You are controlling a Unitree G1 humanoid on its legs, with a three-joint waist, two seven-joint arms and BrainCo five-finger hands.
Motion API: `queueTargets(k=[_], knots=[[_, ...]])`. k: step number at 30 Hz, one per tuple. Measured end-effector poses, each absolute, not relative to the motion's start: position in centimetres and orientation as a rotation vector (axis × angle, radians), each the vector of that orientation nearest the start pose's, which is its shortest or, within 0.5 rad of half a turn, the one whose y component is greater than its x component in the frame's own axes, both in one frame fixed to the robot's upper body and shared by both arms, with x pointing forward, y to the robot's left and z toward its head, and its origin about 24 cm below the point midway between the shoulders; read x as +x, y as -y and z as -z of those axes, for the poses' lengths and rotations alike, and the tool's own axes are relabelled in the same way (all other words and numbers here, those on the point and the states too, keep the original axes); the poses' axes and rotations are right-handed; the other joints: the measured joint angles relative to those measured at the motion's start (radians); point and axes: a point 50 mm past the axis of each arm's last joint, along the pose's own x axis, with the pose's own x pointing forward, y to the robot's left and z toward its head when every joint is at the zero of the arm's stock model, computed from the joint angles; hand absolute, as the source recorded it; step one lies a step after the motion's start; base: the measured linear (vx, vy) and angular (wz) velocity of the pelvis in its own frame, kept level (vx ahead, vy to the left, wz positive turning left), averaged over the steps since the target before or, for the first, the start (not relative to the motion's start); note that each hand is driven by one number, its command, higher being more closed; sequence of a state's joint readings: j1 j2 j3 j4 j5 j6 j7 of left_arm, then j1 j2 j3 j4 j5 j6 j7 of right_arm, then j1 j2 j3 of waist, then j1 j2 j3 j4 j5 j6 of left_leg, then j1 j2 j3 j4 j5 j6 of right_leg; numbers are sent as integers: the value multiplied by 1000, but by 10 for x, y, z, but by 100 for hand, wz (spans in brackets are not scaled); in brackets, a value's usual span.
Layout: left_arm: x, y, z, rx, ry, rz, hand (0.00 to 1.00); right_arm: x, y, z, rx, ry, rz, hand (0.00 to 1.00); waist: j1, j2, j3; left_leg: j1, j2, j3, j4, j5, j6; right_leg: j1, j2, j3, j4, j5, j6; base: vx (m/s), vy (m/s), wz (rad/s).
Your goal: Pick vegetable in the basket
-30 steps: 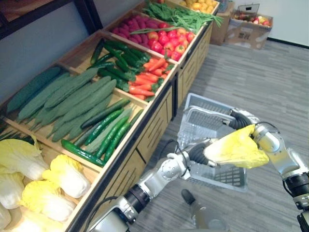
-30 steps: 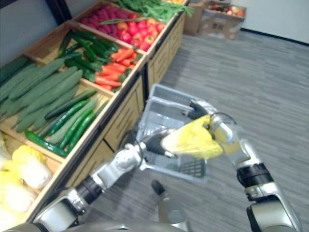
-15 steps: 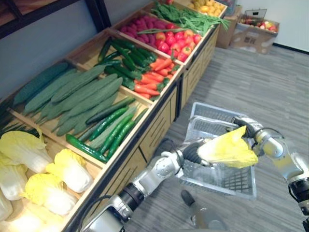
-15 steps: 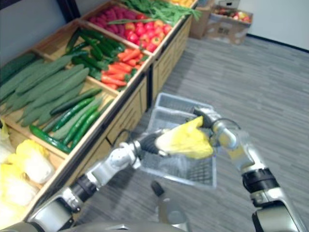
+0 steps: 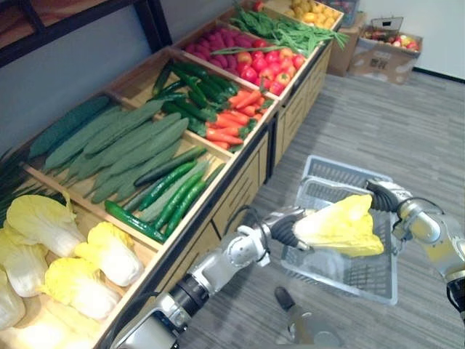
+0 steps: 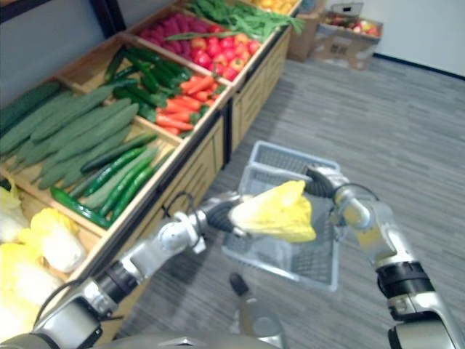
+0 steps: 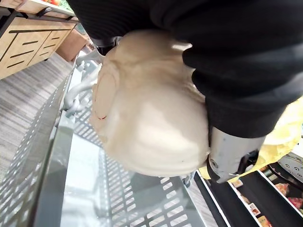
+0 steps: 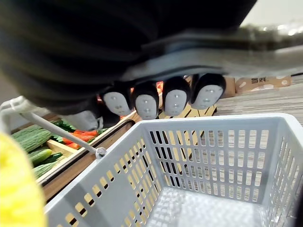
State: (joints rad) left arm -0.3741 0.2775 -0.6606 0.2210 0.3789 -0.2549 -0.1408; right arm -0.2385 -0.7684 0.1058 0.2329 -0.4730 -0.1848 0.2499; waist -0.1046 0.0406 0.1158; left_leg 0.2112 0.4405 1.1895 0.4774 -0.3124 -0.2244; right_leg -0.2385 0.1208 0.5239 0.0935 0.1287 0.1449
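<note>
A pale yellow cabbage is held by its base in the left hand, whose fingers are wrapped round it. It is kept in the air at the centre of the head view, above the near half of a grey plastic basket and not touching it. The basket is carried by the right hand at 3 o'clock, its fingertips curled over a wire handle. The inside of the basket is seen bare in the right wrist view.

From 7 to 12 o'clock the way is closed by a wooden stand, whose drawer fronts lie just beside the basket's left wall. More cabbages are laid in it at 8 o'clock, then cucumbers, carrots, tomatoes and green beans toward 12. Open grey floor is left from 1 to 4 o'clock. A cardboard box is set at 1 o'clock by the far wall; its print is too small to be read.
</note>
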Motion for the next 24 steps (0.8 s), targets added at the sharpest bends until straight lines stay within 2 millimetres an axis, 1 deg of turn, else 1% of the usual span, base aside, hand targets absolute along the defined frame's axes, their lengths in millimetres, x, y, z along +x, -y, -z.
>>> queueTargets(k=[6, 12, 18, 24], knots=[[261, -30, -57, 809, 377, 882, 0, 291, 267, -102, -1257, -24, -298, 100, 2, 0, 0, -3, 0, -7, 1, 0, 0, 1, -3, -7, 0, 0, 0, -3, 26, 3], [260, -24, -59, 787, 386, 881, 0, 286, 270, -95, -1253, -58, -309, 100, 5, 1, -9, -17, 5, -24, 9, -1, 0, -1, -8, -20, 1, 0, 0, -6, 21, 7], [259, -20, -59, 793, 396, 883, 0, 286, 276, -100, -1248, -59, -281, 100, 6, 4, -11, -17, 7, -25, 15, -3, 0, -2, -7, -20, 5, 0, 0, -2, 5, 0], [258, -16, -60, 789, 405, 885, 0, 284, 279, -99, -1244, -70, -272, 100, 9, 8, -15, -20, 8, -29, 15, -2, 0, -2, -8, -24, 5, 0, 0, 0, 4, 1]])
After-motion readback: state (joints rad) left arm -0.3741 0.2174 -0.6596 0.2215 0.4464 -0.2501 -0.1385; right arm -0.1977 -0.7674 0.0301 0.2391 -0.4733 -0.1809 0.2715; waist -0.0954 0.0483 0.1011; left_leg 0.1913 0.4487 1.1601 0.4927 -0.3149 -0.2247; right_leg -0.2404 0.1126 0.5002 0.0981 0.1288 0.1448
